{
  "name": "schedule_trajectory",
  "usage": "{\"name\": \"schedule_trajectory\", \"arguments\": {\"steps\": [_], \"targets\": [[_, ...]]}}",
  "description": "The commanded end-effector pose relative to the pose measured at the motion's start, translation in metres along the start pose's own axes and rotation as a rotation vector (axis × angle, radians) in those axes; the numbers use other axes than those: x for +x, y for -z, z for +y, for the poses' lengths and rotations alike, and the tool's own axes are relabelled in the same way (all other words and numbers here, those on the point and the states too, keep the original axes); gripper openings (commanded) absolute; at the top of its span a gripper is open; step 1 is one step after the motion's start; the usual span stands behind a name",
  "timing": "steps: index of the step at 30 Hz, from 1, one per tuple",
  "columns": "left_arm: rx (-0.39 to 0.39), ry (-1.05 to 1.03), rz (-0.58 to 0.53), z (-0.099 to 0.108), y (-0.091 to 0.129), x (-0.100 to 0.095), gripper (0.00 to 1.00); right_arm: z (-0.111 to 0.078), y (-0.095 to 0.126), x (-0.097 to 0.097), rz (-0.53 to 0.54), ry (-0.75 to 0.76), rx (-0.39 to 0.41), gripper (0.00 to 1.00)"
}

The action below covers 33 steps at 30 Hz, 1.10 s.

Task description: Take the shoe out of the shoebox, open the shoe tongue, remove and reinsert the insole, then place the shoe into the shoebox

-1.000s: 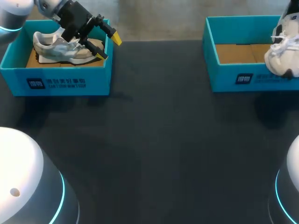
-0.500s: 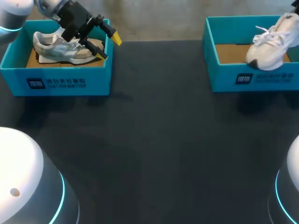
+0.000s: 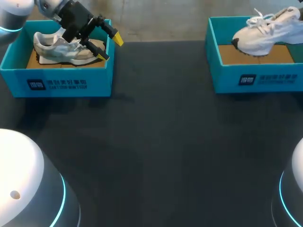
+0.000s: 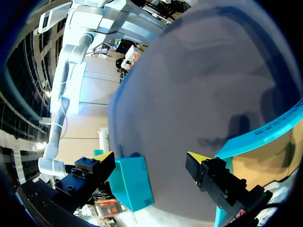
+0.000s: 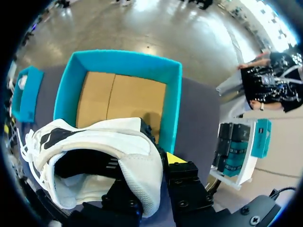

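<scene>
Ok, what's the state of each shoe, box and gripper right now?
left gripper: open, over the left box
right gripper: shut on the white shoe at its heel
white shoe: held up over the right box
grey shoe: resting inside the left box
left box: open, no lid
right box: open, bare cardboard floor showing

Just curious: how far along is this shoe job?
Done: the white shoe is out of the right shoebox. In hand: the right end effector holds it by the heel above that box. Left: setting it back; insole step cannot be judged. The grey shoe lies in the left shoebox, under the open left end effector.
</scene>
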<state>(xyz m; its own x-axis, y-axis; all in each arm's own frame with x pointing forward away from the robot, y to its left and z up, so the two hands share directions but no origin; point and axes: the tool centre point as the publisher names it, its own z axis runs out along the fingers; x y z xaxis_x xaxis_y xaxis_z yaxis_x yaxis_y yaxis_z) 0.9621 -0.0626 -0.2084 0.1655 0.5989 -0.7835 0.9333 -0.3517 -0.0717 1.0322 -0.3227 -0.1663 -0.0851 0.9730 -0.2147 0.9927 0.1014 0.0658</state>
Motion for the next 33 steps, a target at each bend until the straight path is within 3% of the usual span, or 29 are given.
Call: {"name": "schedule_trajectory", "arguments": {"steps": [1,6,23,33], "targets": [[0.001,0.0,0.003,0.0,0.0,0.0,1.0,-0.011,-0.001,0.001,-0.017,-0.104,-0.009,0.0],[0.001,0.0,0.003,0.0,0.0,0.0,1.0,-0.016,-0.001,0.001,-0.038,-0.197,0.003,0.0],[0.001,0.0,0.003,0.0,0.0,0.0,1.0,-0.019,-0.012,-0.006,-0.081,-0.252,0.027,0.0],[0.001,0.0,0.003,0.0,0.0,0.0,1.0,-0.007,-0.024,-0.012,-0.097,-0.277,0.041,0.0]]}}
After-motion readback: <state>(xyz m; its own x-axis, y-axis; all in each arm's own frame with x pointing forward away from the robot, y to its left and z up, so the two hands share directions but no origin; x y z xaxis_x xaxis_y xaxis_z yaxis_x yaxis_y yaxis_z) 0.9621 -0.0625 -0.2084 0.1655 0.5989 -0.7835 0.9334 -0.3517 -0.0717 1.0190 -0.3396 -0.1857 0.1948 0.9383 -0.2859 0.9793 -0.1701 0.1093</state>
